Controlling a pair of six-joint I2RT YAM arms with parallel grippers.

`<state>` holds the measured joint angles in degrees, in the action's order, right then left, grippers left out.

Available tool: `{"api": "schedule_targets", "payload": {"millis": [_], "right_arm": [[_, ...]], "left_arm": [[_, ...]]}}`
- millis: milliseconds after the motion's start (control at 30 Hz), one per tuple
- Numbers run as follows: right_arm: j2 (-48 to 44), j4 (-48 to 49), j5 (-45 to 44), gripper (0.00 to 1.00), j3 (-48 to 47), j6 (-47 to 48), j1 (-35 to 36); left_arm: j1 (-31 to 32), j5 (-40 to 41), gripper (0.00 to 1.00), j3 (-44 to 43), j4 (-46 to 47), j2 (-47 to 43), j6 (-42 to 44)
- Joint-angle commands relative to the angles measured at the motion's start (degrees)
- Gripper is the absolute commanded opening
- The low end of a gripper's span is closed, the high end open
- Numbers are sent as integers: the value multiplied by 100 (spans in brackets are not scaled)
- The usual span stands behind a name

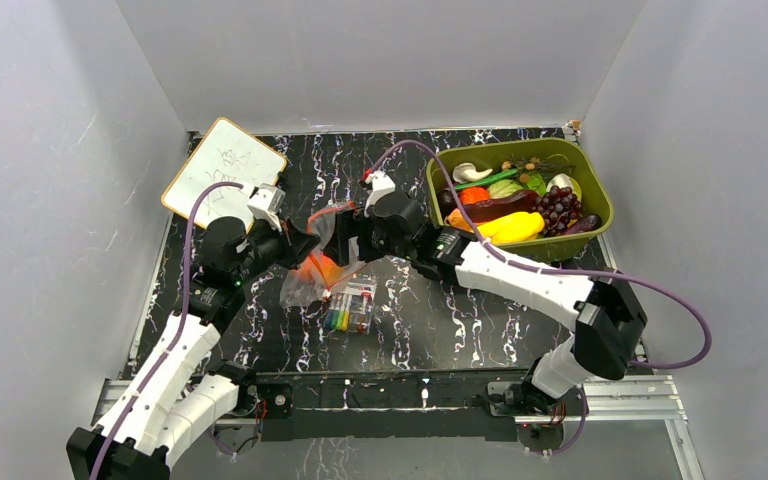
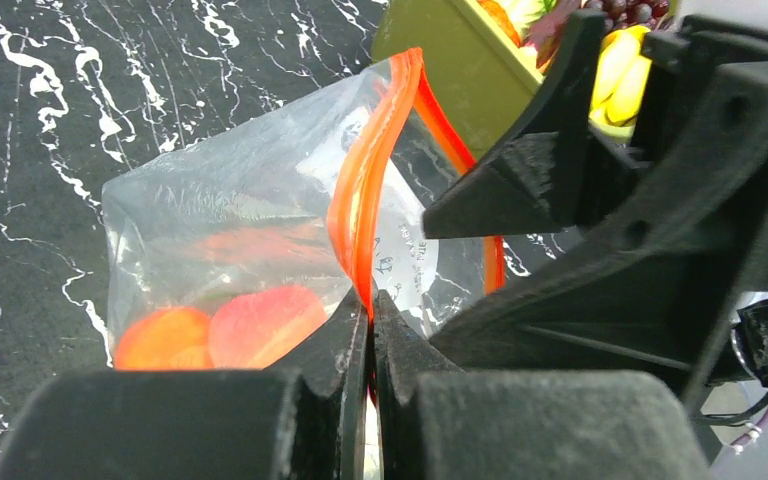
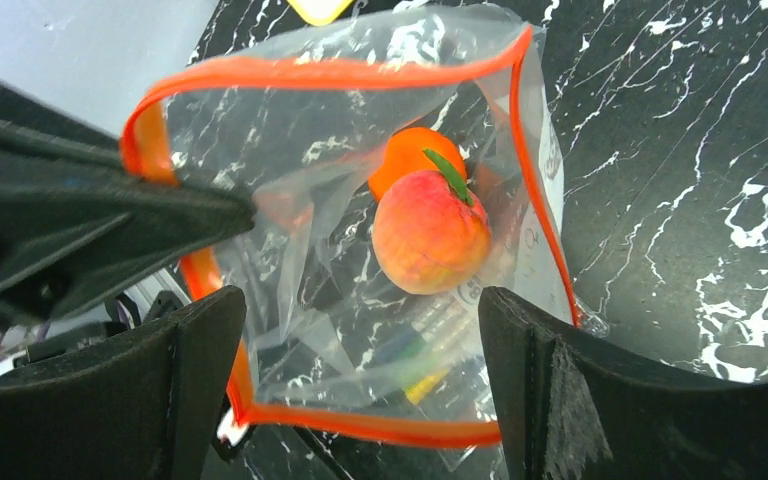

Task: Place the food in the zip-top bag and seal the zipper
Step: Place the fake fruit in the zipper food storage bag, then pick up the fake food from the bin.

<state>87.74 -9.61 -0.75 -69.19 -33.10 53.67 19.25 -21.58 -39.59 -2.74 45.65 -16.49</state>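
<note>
The clear zip-top bag [image 1: 305,282] is held up with its mouth open, the red-orange zipper [image 3: 330,75] forming a wide loop. My left gripper [image 2: 371,300] is shut on the zipper strip [image 2: 365,190] at one edge of the mouth. My right gripper [image 3: 358,305] hovers open just above the mouth, nothing between its fingers. Two pieces of food lie inside the bag: a peach [image 3: 430,232] and an orange fruit [image 3: 410,155] behind it. More food [image 1: 520,205] fills the green bin.
The olive-green bin [image 1: 520,150] stands at the back right. A pack of coloured markers [image 1: 352,305] lies on the table under the bag. A whiteboard [image 1: 223,170] leans at the back left. Grey walls close in both sides.
</note>
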Motion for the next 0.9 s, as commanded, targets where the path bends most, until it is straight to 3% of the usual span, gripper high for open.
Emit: {"api": "schedule_targets", "payload": {"millis": [0, 300, 433, 600, 733, 867], "right_arm": [[-584, -182, 181, 84, -277, 726, 21], [-1052, -1196, -987, 77, -646, 1543, -116], [-1170, -1517, -1595, 77, -755, 1755, -448], [-1171, -1766, -2128, 70, -909, 1844, -1088], [-1062, -2178, -2931, 68, -1075, 871, -1613], [-1122, -2155, -3004, 70, -869, 179, -1863]], "left_arm": [[18, 185, 0, 14, 154, -129, 472], [25, 176, 0, -56, 410, -184, 1106], [27, 229, 0, 28, 170, -292, 1380], [50, 172, 0, 196, 71, -438, 1327], [109, 234, 0, 275, 66, -495, 1329], [169, 384, 0, 385, 72, -564, 1417]]}}
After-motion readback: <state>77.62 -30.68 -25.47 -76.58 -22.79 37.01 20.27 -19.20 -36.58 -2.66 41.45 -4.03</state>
